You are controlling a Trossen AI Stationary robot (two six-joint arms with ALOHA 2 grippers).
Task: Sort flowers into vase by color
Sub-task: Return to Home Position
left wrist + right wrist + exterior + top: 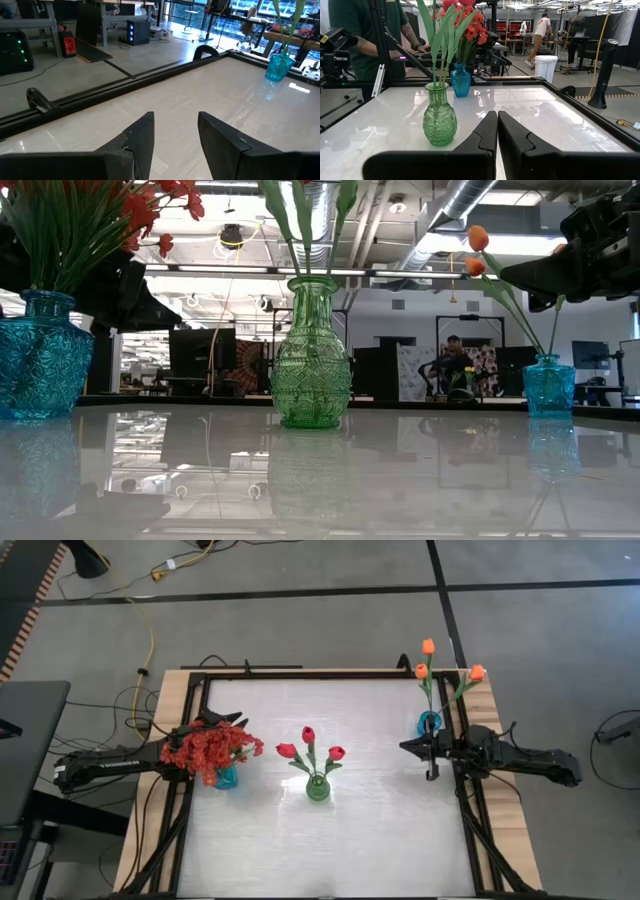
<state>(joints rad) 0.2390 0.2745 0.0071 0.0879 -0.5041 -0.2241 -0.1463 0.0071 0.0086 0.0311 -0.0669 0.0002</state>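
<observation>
Three vases stand upright on the white table. A large blue vase (228, 778) at the left holds a bushy red spray (210, 750). In the green vase (318, 788) at the middle stand three red tulips (308, 735). The small blue vase (430, 723) at the far right carries three orange tulips (428, 646). My left gripper (175, 135) hovers open just beyond the red spray (150, 210), holding nothing. My right gripper (497, 125) is shut and empty, level, at the right edge beside the small blue vase (549, 385), pointing toward the green vase (440, 122).
Black frame rails (330, 673) border the table on all sides. A person (360, 35) stands beyond the table's left side in the right wrist view. Bare white table (330, 850) lies between the vases and the near edge.
</observation>
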